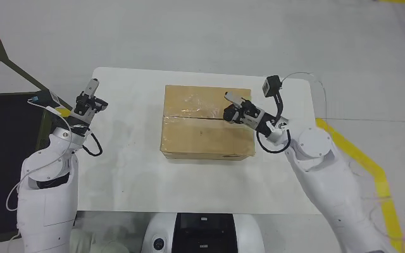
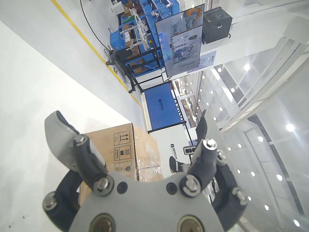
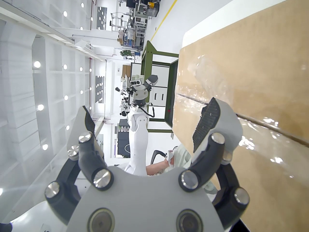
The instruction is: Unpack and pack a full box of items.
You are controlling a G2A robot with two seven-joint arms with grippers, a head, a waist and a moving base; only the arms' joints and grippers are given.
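Here, the right fingers [image 3: 212, 119] hover spread over the taped seam of the closed box [image 1: 202, 133]; the left fingers [image 2: 60, 129], also spread, hang well apart at the surface's [image 1: 126, 171] left edge.

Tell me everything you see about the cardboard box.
The cardboard box is brown, rectangular and closed, its two top flaps meeting at a seam covered with wrinkled clear tape. One side carries printed handling symbols. It sits flat on the white table. The right gripper hangs open over the seam's end; contact is unclear.
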